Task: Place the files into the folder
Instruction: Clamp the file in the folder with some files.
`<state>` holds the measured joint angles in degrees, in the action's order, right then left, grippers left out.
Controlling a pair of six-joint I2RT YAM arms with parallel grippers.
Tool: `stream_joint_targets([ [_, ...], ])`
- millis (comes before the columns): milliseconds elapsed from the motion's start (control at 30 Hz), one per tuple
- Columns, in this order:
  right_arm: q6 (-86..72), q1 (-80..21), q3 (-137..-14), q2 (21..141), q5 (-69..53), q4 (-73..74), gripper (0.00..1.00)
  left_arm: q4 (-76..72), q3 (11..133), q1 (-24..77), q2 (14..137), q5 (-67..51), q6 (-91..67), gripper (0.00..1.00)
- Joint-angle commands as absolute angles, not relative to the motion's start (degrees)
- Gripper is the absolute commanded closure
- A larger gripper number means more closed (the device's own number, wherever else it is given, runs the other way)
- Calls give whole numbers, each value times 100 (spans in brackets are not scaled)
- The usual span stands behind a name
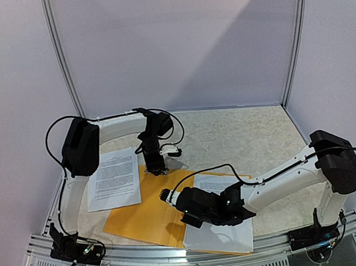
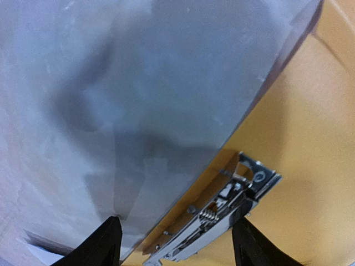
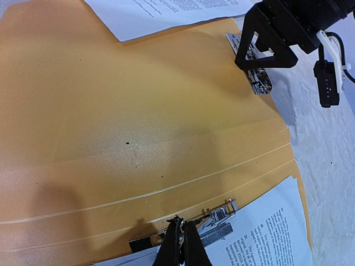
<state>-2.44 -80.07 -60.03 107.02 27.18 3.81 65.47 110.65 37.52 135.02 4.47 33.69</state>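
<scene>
Two jaws of the left gripper (image 2: 178, 238) stand wide apart, holding nothing, astride a metal clip (image 2: 222, 213) on the open folder (image 1: 138, 219). The right gripper (image 3: 182, 246) is pinched closed, its tips at a second clip (image 3: 219, 220) beside one of the files (image 3: 269, 224). Another sheet (image 1: 112, 180) lies against the folder's left edge.

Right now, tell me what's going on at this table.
The flat orange-yellow plastic folder lies open on the table. The left gripper, open, straddles the metal spring clip at its far edge. The right gripper, shut, has its tips at a second clip beside a white printed sheet. Another printed sheet lies left of the folder.
</scene>
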Motion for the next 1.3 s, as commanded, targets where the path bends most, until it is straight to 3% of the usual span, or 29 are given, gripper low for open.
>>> stream_joint_targets([
  [0, -657, -8529, -5586, 11180, 1082, 1242, 100, 6815, 11263, 3751, 13560, -338, 3138, 29],
  [300, -573, -8534, -5514, 11134, 1344, 1238, 100, 7191, 11704, 4053, 13127, -840, 2784, 28],
  [433, -595, -8536, -5438, 11070, 1387, 1155, 100, 7346, 11650, 4319, 12964, -1582, 2532, 30],
  [800, -690, -8534, -5382, 11031, 1708, 1246, 100, 6924, 10390, 4723, 12817, -2311, 2018, 63],
  [1267, -773, -8541, -5374, 11036, 1486, 1354, 100, 5618, 9104, 4965, 13224, -1536, 1553, 64],
])
